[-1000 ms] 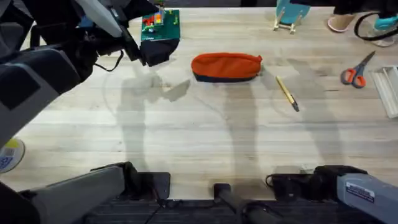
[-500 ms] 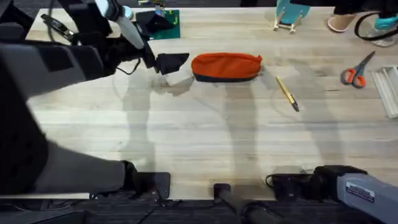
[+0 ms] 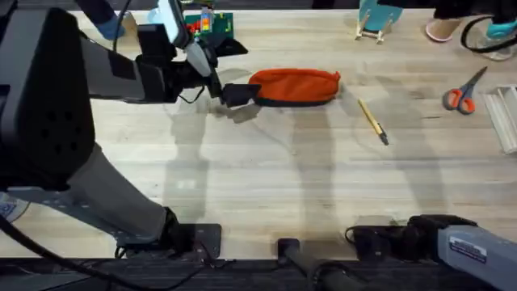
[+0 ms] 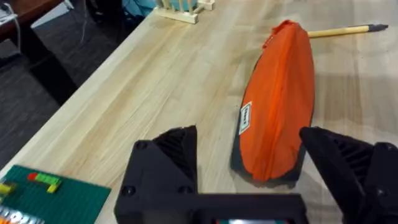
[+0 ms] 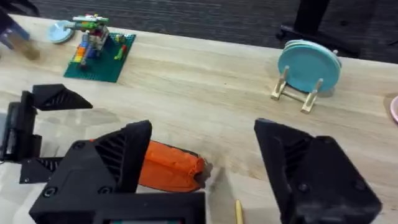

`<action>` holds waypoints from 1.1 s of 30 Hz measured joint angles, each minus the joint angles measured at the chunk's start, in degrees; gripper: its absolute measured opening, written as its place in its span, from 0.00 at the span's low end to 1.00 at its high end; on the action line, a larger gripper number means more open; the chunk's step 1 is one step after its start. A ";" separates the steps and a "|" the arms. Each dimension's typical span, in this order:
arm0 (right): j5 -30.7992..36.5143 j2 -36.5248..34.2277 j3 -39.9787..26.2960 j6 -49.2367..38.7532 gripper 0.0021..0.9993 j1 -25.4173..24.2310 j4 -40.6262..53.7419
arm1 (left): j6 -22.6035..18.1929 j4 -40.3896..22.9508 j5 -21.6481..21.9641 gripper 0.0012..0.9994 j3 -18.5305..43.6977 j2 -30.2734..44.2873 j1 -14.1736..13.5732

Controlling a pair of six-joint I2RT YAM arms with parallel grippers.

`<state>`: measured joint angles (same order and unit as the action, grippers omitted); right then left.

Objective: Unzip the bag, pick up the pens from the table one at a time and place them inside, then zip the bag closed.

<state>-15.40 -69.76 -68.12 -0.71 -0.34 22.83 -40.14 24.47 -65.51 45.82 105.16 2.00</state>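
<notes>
The orange bag lies zipped on the table, long side left to right. My left gripper is open at the bag's left end, one finger on either side of it, and nothing is gripped. In the left wrist view the bag stretches away between the left gripper's black fingers. A yellow pen with a dark end lies just right of the bag. My right gripper stays open near the table's front edge, far from the bag.
A green brick plate with small models sits behind the left gripper. A blue plate on a wooden rack stands at the back. Orange-handled scissors lie at the far right. A roll of tape is at the left edge.
My left arm swung right and down from beside the green plate to the bag's left end. Bag, pen and right arm have not moved.
</notes>
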 joint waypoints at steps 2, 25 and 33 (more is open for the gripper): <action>0.18 0.00 0.00 0.00 1.00 0.00 0.09 | 0.00 0.05 0.75 0.99 0.00 0.00 -0.98; 0.60 0.00 0.00 0.00 1.00 0.00 0.20 | 0.94 -1.35 9.53 0.84 0.04 0.00 -5.58; 0.59 0.00 0.00 0.00 1.00 0.00 0.20 | 1.24 -1.88 9.19 0.43 0.04 0.00 -5.76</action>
<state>-14.81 -69.76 -68.12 -0.71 -0.34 23.03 -38.90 22.59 -56.32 45.87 105.16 -3.76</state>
